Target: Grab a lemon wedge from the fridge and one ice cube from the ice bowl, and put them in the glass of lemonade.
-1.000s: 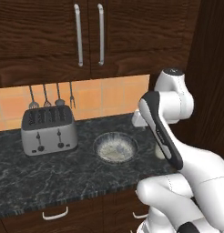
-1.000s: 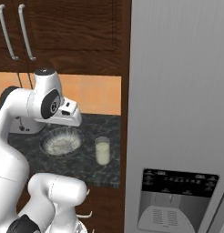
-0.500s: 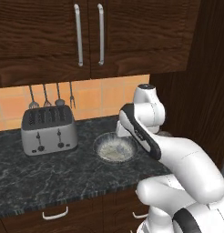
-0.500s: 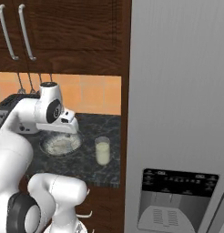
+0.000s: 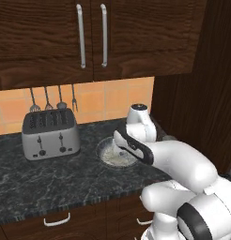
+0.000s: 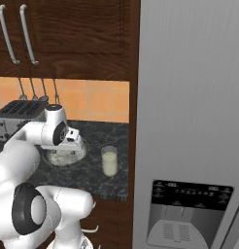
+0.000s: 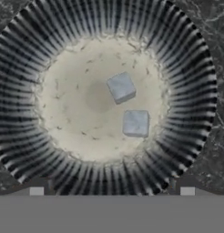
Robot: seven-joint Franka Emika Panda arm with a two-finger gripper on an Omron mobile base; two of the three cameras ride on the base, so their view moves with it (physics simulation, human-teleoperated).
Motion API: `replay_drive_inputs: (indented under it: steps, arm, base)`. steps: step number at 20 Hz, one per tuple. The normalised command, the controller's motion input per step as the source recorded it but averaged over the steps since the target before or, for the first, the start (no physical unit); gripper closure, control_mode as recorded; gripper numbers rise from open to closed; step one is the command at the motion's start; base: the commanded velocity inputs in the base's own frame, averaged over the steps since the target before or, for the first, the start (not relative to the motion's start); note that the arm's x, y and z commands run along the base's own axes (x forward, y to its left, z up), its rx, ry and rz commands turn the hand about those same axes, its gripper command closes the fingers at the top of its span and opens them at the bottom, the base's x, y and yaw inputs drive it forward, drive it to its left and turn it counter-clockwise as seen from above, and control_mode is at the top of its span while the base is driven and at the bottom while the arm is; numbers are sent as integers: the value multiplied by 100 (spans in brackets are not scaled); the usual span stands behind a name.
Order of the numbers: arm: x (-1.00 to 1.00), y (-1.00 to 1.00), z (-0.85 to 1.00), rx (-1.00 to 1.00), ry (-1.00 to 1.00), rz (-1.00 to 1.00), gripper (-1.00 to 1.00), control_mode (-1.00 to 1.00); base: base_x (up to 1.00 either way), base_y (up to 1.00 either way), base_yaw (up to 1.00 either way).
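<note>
Hand view, straight down into the ice bowl [image 7: 22, 113]: two ice cubes [image 7: 121, 87] [image 7: 135, 123], pale grey, lying near each other on the speckled bowl floor, apart and not touching. Ribbed bowl wall rings them. The two fingertips [image 7: 37, 191] sit at the bottom corners, set wide apart, nothing between them; gripper [image 7: 112, 192] empty.

Base views: one white arm, bent over from the base, forearm reaching forward and the hand pointing down over the ice bowl [image 5: 107, 151]. The gripper itself is hidden behind the wrist in the left base view and hard to make out in the right one.

One glass of lemonade [image 6: 110, 161] stands upright on the dark counter [image 5: 37, 180], just beside the bowl on the fridge side, not touching it. One silver toaster [image 5: 50, 133] farther along the counter, well apart from the bowl. Four utensils [image 5: 52, 98] hang on the tiled wall behind it.

One fridge [image 6: 194, 97], doors closed, dispenser recess [image 6: 189, 214] cut off low. Lemon wedge: cannot tell where.
</note>
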Motion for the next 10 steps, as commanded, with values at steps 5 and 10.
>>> replay_drive_inputs:
  steps: [5,10]
  arm:
    - [30,7,-35,-4,23,14,-100,-100]
    - [0,0,-6,-2,5,6,-100,-100]
  base:
    - [0,0,0]
    - [0,0,0]
